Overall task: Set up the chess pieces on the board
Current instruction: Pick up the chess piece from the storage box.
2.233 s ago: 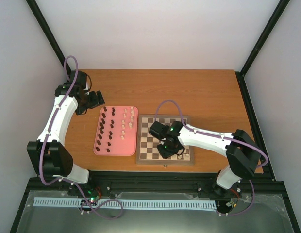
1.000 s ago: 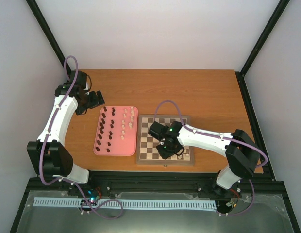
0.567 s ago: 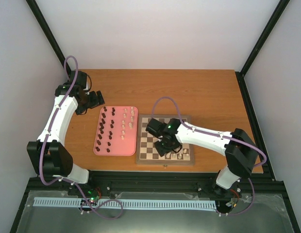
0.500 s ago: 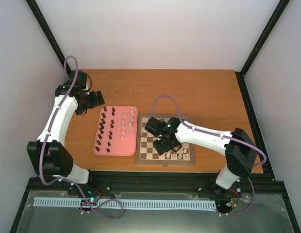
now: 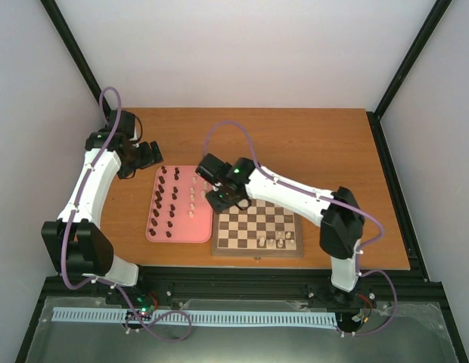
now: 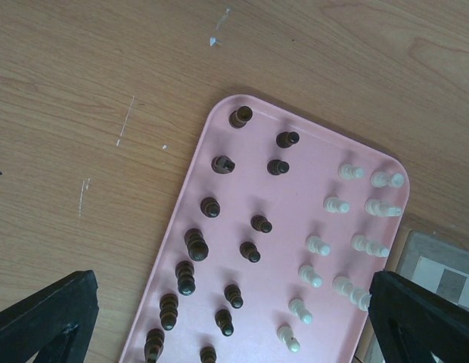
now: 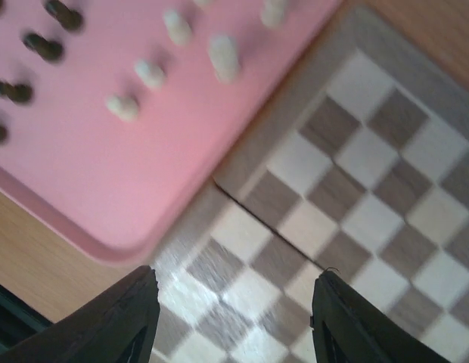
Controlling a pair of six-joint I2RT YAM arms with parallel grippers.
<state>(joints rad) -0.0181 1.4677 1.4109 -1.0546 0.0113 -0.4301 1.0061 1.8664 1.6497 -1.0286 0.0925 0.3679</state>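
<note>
The board [image 5: 257, 252] lies right of centre with several cream chess pieces [image 5: 277, 241] on its near rows. Several dark chess pieces [image 5: 163, 200] and cream ones [image 5: 195, 193] stand on the pink tray [image 5: 181, 231]. My right gripper [image 5: 218, 198] hovers over the board's far-left corner beside the tray. In the blurred right wrist view it [image 7: 234, 306] is open and empty above the checks [image 7: 355, 151], with the tray [image 7: 144, 166] at upper left. My left gripper [image 5: 151, 155] hangs beyond the tray's far-left corner, open [image 6: 234, 310] and holding nothing, looking down on dark pieces [image 6: 197, 246] and cream pieces [image 6: 318, 246].
Bare wooden table [image 5: 310, 144] stretches behind the board and tray. Black frame posts [image 5: 386, 174] line the table's right side, and a rail [image 5: 242, 283] runs along its near edge. The right arm's purple cable [image 5: 227, 128] arches above the tray's far edge.
My right gripper has left the board's near row, where cream pieces now stand uncovered, and swung to the far-left corner by the tray. Left arm unmoved.
</note>
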